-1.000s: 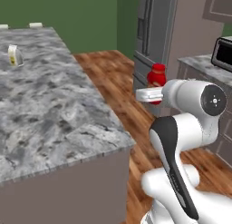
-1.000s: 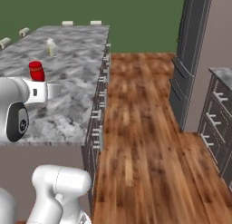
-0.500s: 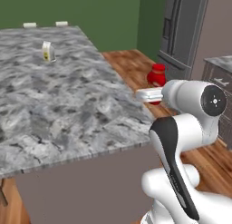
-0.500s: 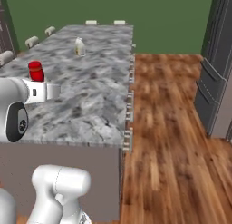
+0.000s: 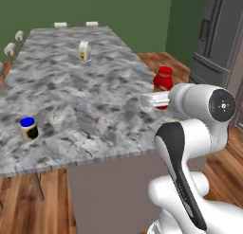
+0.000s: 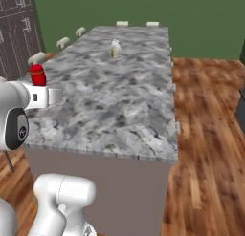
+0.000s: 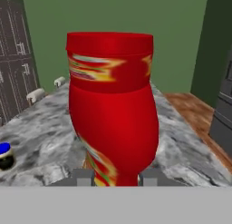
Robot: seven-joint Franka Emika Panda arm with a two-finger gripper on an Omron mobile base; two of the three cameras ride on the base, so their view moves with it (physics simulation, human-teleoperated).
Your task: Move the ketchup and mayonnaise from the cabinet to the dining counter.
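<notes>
My gripper (image 7: 115, 175) is shut on the ketchup (image 7: 113, 105), a red squeeze bottle with a yellowish label band, gripped low on its body. The bottle (image 5: 163, 79) is held upright above the right edge of the dining counter (image 5: 76, 95), a long grey marbled slab. From the other side the ketchup (image 6: 37, 75) rides on the white hand over the counter's (image 6: 119, 101) near left corner. The mayonnaise (image 5: 29, 128), a squat jar with a blue lid, stands on the counter near its front left corner, and its blue lid (image 7: 4, 148) shows at the left. The cabinet is out of view.
A small cream carton (image 5: 84, 51) stands far along the counter. Cushioned stools (image 6: 62, 41) line its far side. A grey fridge (image 5: 218, 34) rises to the right and a dark tall cupboard (image 6: 14, 15) behind the stools. Wood floor (image 6: 210, 134) runs alongside.
The base has driven, so the whole scene has shifted: the counter now lies more squarely in front, and the mayonnaise has come into view. The grip on the ketchup is unchanged.
</notes>
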